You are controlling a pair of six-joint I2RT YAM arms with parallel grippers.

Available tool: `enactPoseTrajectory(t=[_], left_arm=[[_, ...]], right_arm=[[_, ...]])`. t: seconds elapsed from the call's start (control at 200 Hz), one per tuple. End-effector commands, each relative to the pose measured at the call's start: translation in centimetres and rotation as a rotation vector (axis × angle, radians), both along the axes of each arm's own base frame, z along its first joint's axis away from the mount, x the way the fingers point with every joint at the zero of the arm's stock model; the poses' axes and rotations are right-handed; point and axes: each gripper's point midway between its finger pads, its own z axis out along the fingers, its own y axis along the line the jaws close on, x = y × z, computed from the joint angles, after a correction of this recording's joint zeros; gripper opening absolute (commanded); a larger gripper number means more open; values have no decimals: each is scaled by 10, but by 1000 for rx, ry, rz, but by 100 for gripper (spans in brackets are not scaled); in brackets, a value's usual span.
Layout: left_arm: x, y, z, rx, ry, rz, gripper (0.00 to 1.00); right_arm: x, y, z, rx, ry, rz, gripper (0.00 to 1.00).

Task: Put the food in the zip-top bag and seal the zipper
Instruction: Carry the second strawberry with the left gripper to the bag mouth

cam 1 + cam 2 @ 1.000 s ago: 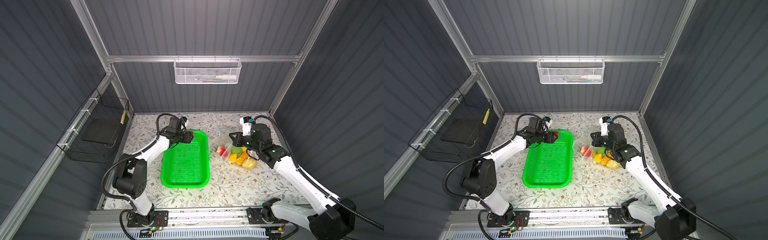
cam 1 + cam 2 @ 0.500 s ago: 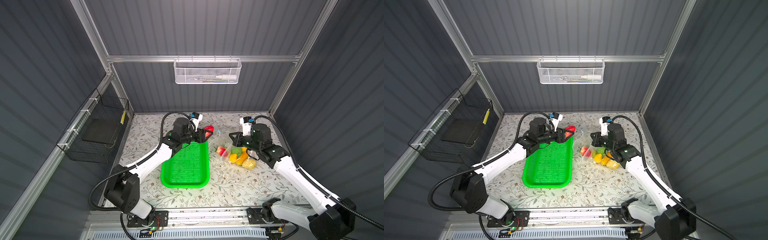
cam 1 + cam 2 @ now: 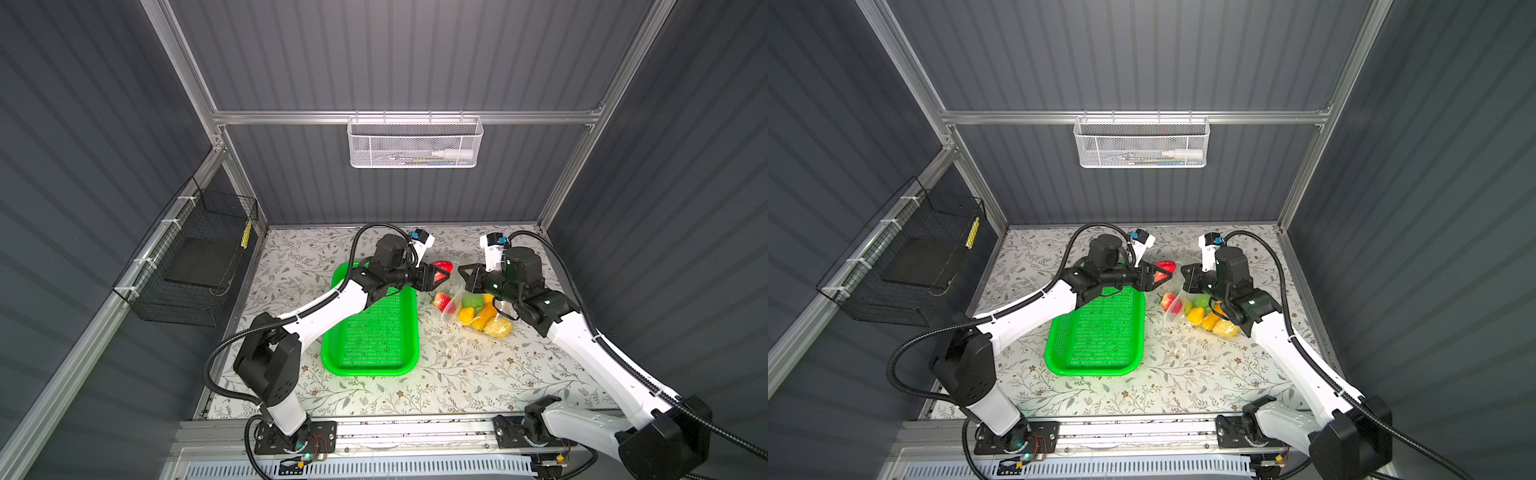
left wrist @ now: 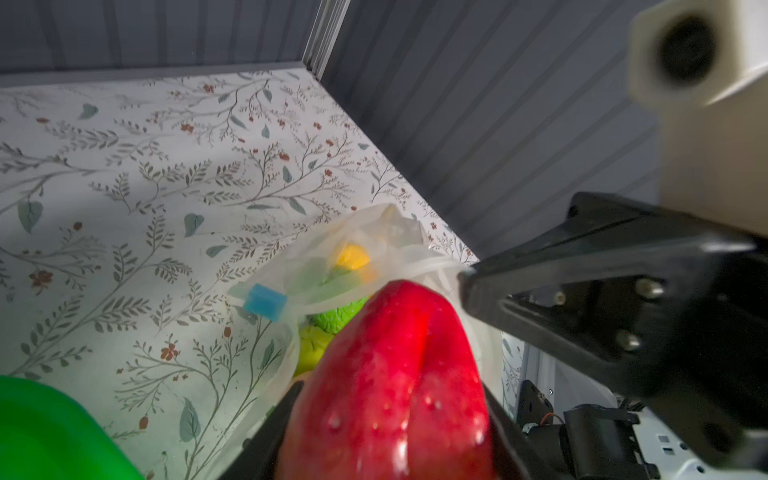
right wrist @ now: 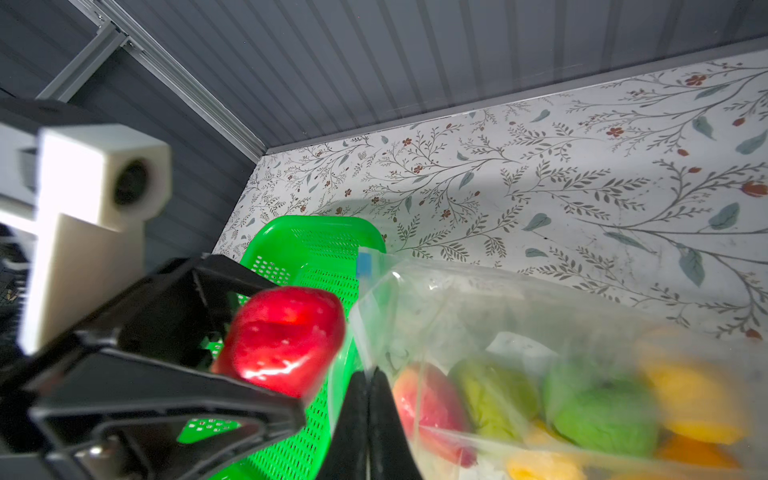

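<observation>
Just outside the bag's (image 3: 453, 296) open mouth, on the side facing the green basket (image 3: 370, 370), the left claw (image 3: 441, 272) grips a red bell pepper, its jaws held apart by the fruit. The pepper's long axis runs along the jaws, and its nose sticks out toward the mouth. It is beside the rim, not yet inside.

The right claw (image 5: 368, 399) is closed on the mouth's edge, the same edge that carries the blue slider (image 4: 264, 301), and lifts it off the table. The other fruit (image 3: 482, 316) lies in the bag's low end, away from the mouth.

The left arm reaches toward the bag stretched out and nearly level. The right arm bends in from the opposite side, its wrist turned toward the mouth.

The left claw is the nearer one for loading. By my judgement, the coming move is a short push forward and slightly down through the opening.
</observation>
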Motion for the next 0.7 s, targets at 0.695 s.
enactPoseTrajectory(t=[0.695], left_arm=[[3,-52,-47,151,66,-29,59]], right_arm=[[-7,-1,11,20,-42,6,0]])
